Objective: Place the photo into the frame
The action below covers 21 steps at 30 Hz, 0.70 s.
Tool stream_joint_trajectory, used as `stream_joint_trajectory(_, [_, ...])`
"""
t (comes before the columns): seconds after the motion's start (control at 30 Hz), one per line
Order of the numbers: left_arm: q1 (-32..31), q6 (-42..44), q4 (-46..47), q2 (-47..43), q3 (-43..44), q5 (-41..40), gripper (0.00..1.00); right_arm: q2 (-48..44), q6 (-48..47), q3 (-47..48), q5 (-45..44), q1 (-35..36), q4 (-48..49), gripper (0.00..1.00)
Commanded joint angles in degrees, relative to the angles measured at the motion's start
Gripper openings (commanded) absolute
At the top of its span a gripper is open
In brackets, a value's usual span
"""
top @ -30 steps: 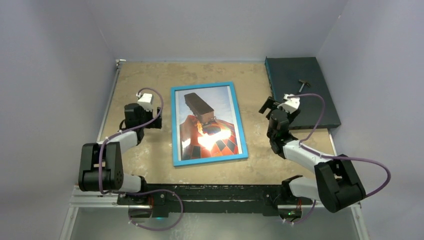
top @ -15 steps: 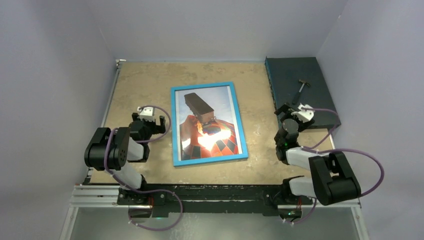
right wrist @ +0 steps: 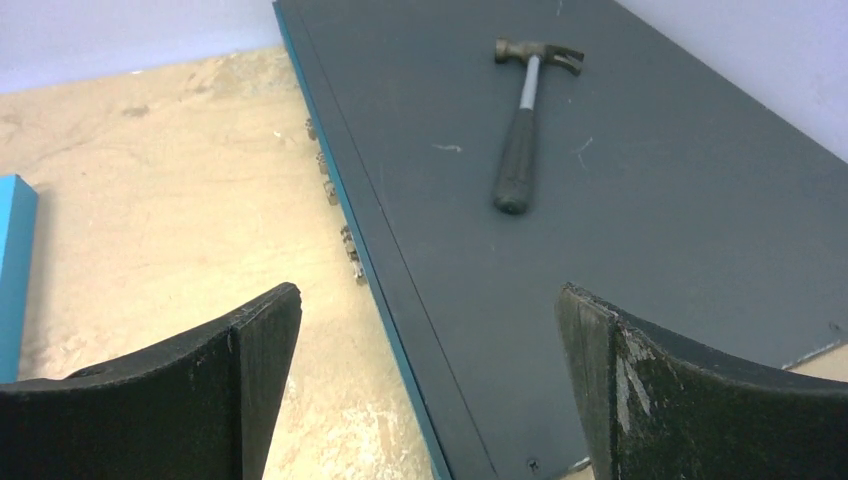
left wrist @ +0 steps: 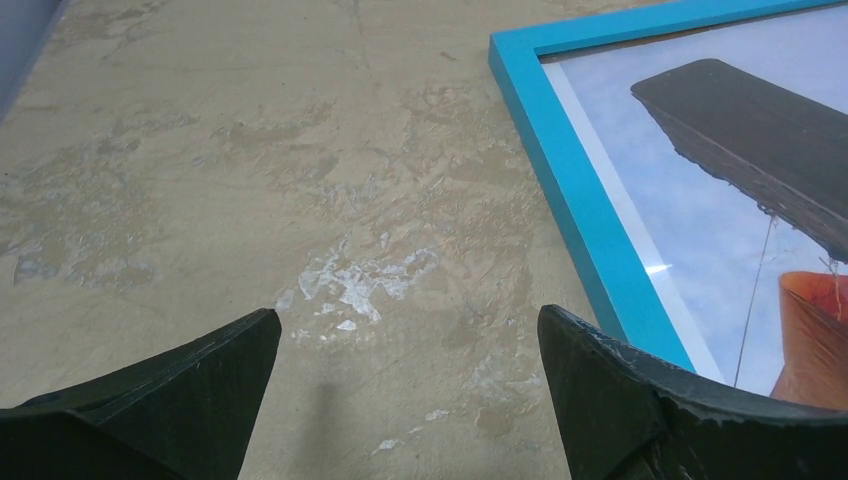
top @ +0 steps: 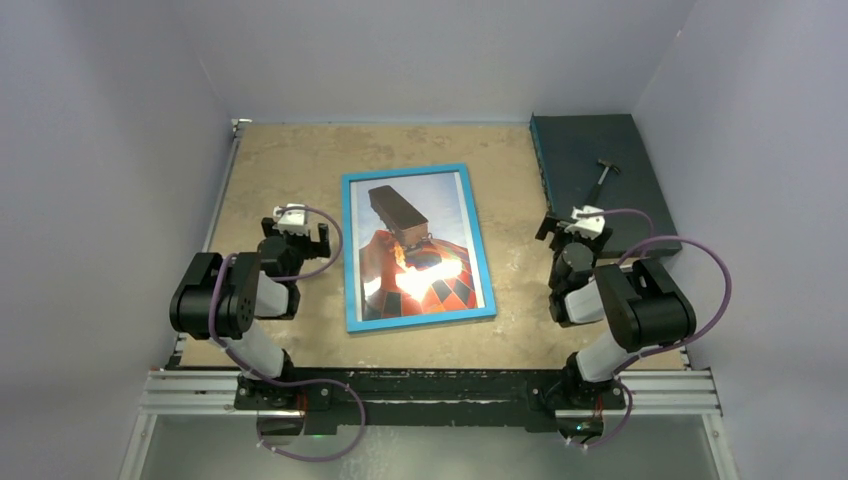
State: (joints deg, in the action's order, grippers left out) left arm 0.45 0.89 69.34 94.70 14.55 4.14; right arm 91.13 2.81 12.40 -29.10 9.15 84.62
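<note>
The bright blue frame (top: 348, 250) lies flat, front up, in the middle of the table. The photo (top: 415, 250) of the chequered balloon and dark brown block sits inside it. The left wrist view shows the frame's left rail (left wrist: 580, 190) and the photo (left wrist: 730, 170) behind it. My left gripper (top: 293, 236) is open and empty, low over the table just left of the frame. My right gripper (top: 570, 228) is open and empty, right of the frame at the near corner of the teal slab. The right wrist view shows only a sliver of the frame (right wrist: 12, 270).
A dark teal slab (top: 610, 190) with a small hammer (top: 600, 178) lies at the back right; it fills the right wrist view (right wrist: 620, 180) with the hammer (right wrist: 525, 120) on it. Grey walls close the table on three sides.
Both arms have shifted a little. The left gripper held its height and stayed left of the frame. The right gripper is still moving by the slab's near corner. The frame and photo have not moved.
</note>
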Motion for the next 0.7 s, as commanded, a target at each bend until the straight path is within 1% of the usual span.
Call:
stream_joint_trajectory(0.0, [-0.1,-0.51,3.19,0.07,0.99,-0.71,1.0,-1.11,-2.08,1.32,3.57,-1.06,8.58,0.99])
stream_joint_trajectory(0.03, [-0.1,-0.45,3.18,0.01,1.0,-0.67,1.0,-1.27,-1.33,1.65,4.18,-1.04,7.04,0.99])
stream_joint_trajectory(0.1, [-0.1,-0.52,3.25,0.1,1.0,-0.64,1.0,-0.22,-2.38,1.23,3.56,-1.06,10.77,0.99])
stream_joint_trajectory(0.17, [-0.1,-0.45,3.23,0.13,1.01,-0.7,1.0,-0.6,-2.34,1.25,3.68,-1.06,9.64,0.99])
stream_joint_trajectory(0.67, [-0.1,-0.5,2.89,0.29,1.23,-0.68,1.0,-0.37,-2.38,1.22,3.7,-1.06,10.25,0.99])
